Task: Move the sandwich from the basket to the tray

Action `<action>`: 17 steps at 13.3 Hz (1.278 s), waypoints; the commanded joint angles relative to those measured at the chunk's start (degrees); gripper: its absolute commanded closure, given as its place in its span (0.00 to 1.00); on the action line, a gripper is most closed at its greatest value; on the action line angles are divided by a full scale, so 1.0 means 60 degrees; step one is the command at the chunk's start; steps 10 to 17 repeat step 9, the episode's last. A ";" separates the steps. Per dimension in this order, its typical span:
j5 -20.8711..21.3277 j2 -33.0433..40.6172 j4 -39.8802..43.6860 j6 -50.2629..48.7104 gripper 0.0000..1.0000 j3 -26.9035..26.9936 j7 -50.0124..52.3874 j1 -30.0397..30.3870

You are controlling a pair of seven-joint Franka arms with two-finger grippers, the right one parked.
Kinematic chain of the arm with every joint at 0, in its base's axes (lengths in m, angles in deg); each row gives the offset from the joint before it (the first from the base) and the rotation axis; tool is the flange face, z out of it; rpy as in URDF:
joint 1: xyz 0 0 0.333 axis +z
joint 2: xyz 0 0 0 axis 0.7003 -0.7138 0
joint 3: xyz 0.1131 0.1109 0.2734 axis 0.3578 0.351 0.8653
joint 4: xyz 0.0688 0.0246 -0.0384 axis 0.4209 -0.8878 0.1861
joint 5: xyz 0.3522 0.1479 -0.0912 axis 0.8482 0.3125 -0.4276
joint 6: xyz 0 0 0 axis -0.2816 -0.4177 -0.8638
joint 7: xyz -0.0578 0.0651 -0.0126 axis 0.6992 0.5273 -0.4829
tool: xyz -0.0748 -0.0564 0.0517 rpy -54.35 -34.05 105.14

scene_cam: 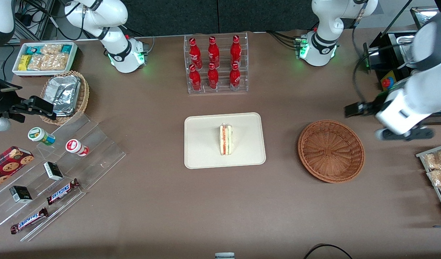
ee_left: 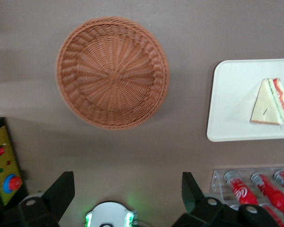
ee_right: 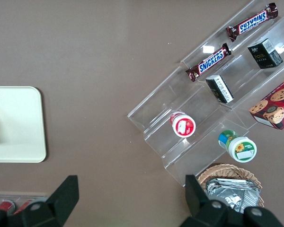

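The sandwich [scene_cam: 226, 139], a wrapped wedge of pale bread with red and green filling, lies on the cream tray [scene_cam: 202, 158] at mid-table; the left wrist view also shows the sandwich [ee_left: 270, 102] on the tray [ee_left: 227, 109]. The reddish-brown wicker basket [scene_cam: 331, 150] stands beside the tray toward the working arm's end, with nothing in it [ee_left: 112, 72]. My left gripper [scene_cam: 403, 134] hangs high over the table beside the basket, apart from it. It is open [ee_left: 128, 182], with only bare table between its fingers.
A clear rack of red bottles [scene_cam: 216, 64] stands farther from the front camera than the tray. A box with a red button [ee_left: 4, 163] and a rack of snack bags [scene_cam: 437, 169] sit at the working arm's end. Snack shelves [scene_cam: 55, 172] lie toward the parked arm's end.
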 commanded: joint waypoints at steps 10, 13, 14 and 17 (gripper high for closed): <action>0.0931 0.1558 -0.1634 -0.0250 0.00 -0.0681 -0.0909 0.0893; 0.0931 0.1558 -0.1634 -0.0250 0.00 -0.0681 -0.0909 0.0893; 0.0931 0.1558 -0.1634 -0.0250 0.00 -0.0681 -0.0909 0.0893; 0.0931 0.1558 -0.1634 -0.0250 0.00 -0.0681 -0.0909 0.0893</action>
